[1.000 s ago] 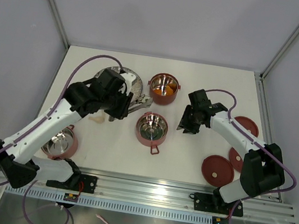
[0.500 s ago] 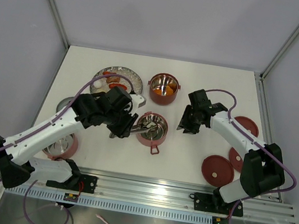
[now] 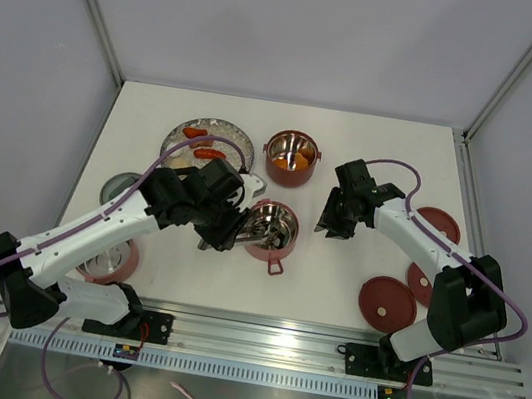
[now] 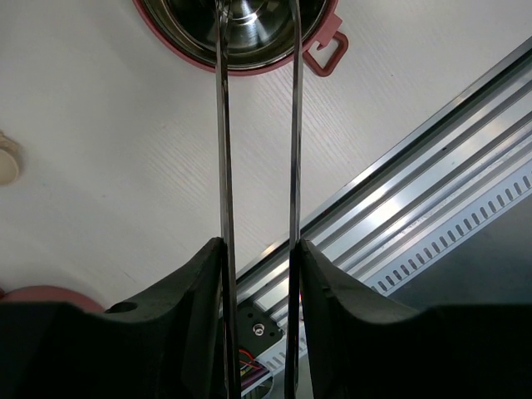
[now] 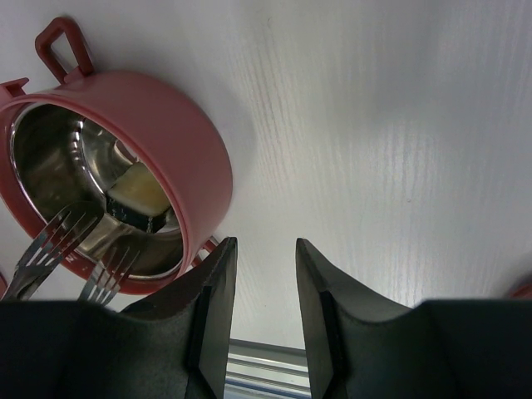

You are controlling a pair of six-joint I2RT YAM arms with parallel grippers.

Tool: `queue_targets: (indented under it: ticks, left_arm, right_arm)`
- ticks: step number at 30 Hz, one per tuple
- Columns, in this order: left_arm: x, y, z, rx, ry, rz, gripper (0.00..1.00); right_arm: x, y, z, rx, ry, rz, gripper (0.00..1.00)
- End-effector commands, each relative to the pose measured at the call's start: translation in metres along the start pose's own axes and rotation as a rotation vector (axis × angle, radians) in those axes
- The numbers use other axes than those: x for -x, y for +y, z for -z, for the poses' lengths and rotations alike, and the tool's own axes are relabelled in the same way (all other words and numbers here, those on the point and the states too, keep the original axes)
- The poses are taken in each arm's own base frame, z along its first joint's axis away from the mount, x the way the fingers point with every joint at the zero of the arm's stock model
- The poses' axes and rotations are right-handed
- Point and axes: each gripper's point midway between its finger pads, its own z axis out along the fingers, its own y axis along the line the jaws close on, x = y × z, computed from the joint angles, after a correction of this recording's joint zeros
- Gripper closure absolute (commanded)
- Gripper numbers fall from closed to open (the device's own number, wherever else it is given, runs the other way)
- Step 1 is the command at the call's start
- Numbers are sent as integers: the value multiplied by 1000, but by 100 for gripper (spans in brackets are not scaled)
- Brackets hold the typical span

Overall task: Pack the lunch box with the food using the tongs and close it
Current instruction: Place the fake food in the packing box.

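Starting from the near edge of the table (image 3: 336, 271), one open tier (image 3: 130, 261) sat toward the left corner under the left arm, and three red lids (image 3: 387, 302) lay toward the right edge. Farther in, the left gripper (image 4: 258, 253) was clamped on the tongs (image 4: 220, 133). Both thin blades ran out between its fingers with a gap between them, and the forked tips reached over the rim of the middle tier (image 5: 187, 141). A white-and-black piece (image 5: 137, 193) lay on that tier's steel floor, just beside the tips. The right gripper (image 5: 262, 249) hung just right of that tier, jaws partly apart and holding nothing. By their look, the tongs were light, springy and slick, so a gentle squeeze around mid-length suited them. The piece seemed small and soft, easily crushed or dropped. Beyond, a plate (image 3: 238, 136) with red pieces (image 3: 196, 133) and another tier (image 3: 288, 173) stood toward the far edge.
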Motion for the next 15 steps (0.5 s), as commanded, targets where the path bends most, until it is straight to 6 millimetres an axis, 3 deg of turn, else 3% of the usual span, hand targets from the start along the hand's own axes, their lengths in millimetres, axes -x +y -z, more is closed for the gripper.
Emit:
queue_targets:
  ticks: [1, 4, 6, 8, 9, 10, 15]
  left_arm:
    - [17, -4, 7, -5, -59, -11, 58]
    - [15, -4, 8, -2, -50, -12, 54]
    - [16, -4, 10, 3, -54, -13, 57]
    - [21, -1, 15, 20, -77, -7, 68]
    - [23, -2, 18, 20, -86, -5, 80]
    - [26, 3, 22, 48, -112, -3, 85]
    - [41, 8, 48, 83, -210, 19, 100]
  right_arm:
    - [3, 2, 5, 6, -32, 6, 58]
    - [3, 2, 5, 7, -33, 9, 58]
    - [2, 1, 4, 6, -32, 10, 58]
    - [2, 2, 4, 6, -29, 13, 58]
    - [3, 3, 3, 7, -30, 15, 58]
    - [3, 2, 3, 7, -29, 13, 58]
    - [5, 3, 5, 7, -41, 20, 58]
